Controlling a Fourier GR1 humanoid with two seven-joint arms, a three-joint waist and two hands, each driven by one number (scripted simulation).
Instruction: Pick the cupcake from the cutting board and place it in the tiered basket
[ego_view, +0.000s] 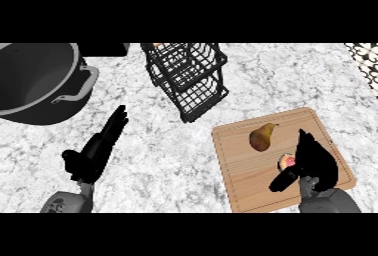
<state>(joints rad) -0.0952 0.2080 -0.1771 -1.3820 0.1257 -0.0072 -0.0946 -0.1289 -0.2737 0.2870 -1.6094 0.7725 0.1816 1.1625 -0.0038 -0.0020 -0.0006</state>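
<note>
The right hand (314, 160) is lying over the cutting board's (244, 170) right edge, fingers pointing toward its far edge, open around the cupcake (286, 161) but not yet pinching it near the board's right side. A pear (261, 137) is lying beside it. The left hand (92, 157) is hovering over the table (148, 150), fingers straight, toward the tiered basket (190, 75). A pot (37, 80) is occupying the far left corner.

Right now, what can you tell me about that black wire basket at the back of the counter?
The tiered basket is made of thin black wire in an open grid, with stacked levels one above the other. It stands on the speckled counter, between the dark pot and the cutting board. Neither hand touches it. What lies inside cannot be made out.
</note>
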